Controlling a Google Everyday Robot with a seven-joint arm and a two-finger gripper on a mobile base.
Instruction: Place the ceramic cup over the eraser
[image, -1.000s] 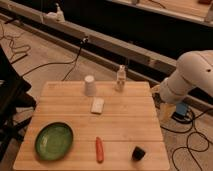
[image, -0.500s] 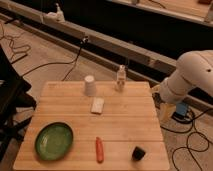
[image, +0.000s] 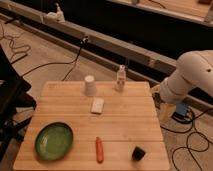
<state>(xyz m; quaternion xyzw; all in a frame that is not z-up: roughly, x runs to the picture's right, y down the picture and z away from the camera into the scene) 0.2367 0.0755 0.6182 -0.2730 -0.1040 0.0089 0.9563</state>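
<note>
Step in hand: reach for the cup (image: 90, 85), nothing grasped yet.

- Cup stands in the upper middle of the table (image: 125, 127), left of the small white bottle (image: 120, 79) and just above the flat white block (image: 97, 105). It's apart from both, but the bottle is near enough to knock.
- Eraser (image: 138, 153) is at the lower right, close to the front edge and well apart from the cup. An orange stick-like thing (image: 99, 149) lies to its left, and a green plate (image: 54, 141) sits lower left.
- Gripper (image: 166, 109) hangs at the right edge of the frame, off the table's right side, below the white arm (image: 192, 75). Jaws are spread wide, holding nothing and touching nothing.

How I'd run it:
- Come in on the cup from the side away from the bottle and grip the wall low enough that it can't tip.
- I can't tell which way the cup's mouth faces — if it faces up, it needs flipping before the drop.
- Lift clear, then carry diagonally down-right, passing to the right of the white block.
- Centre the cup over the eraser before lowering — a rim landing on the eraser would tilt the cup, and the table's front edge is close.
</note>
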